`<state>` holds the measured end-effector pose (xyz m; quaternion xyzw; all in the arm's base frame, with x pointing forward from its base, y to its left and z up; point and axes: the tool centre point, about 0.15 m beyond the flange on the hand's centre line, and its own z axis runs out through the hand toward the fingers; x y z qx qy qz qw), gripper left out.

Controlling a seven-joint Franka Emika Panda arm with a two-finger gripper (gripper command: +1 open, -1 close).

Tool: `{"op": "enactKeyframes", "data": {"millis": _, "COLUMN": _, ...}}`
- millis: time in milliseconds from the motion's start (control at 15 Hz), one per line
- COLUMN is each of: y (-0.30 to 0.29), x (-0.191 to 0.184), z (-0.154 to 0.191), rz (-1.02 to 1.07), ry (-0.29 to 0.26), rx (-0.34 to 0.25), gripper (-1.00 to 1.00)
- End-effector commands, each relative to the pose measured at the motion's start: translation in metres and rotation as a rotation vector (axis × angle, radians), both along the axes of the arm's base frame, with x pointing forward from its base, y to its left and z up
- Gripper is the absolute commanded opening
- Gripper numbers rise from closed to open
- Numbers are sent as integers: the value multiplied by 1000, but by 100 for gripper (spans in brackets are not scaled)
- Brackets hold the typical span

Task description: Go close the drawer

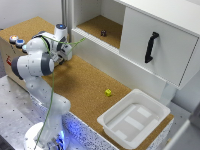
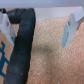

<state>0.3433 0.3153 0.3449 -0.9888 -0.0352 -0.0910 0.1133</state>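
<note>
1. The drawer belongs to the low wooden box (image 1: 11, 50) at the exterior view's left edge, the one carrying coloured round buttons (image 1: 16, 40) on top. The arm's upper links cover most of the box's face, so the drawer front itself cannot be made out, nor how far it stands open.

2. The gripper (image 1: 66, 51) sits over the cork worktop (image 1: 90, 85) just to the exterior view's right of the box. Judging from that, the drawer lies from the jaws toward the exterior view's left, and a closing push would have to run that way, into the box face. The drawer's long axis cannot be told.

3. In the wrist view the two fingers (image 2: 70, 27) stand well apart with a thick black handle between them, so the jaws are released and hold nothing. The handle crosses that view.

4. Containers:
   - The white plastic tub (image 1: 134, 117) at the near right of the exterior view looks empty.
   - The white cabinet's open shelf (image 1: 102, 27) at the far side holds one small dark object (image 1: 103, 33).
   - A small yellow block (image 1: 108, 92) lies loose on the cork, near the tub but outside it.

5. The cabinet panel with the black handle (image 1: 151, 47) is well apart from the gripper and is no part of this job.
</note>
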Motion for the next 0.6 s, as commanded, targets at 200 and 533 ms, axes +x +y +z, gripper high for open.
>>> {"op": "enactKeyframes", "data": {"millis": 200, "y": 13, "x": -44, "z": 94, "rz": 135, "ry": -112, "rx": -78, "gripper": 100}}
{"op": "enactKeyframes", "data": {"millis": 533, "y": 47, "x": -72, "z": 138, "rz": 482, "ry": -61, "rx": -169, "gripper": 100}}
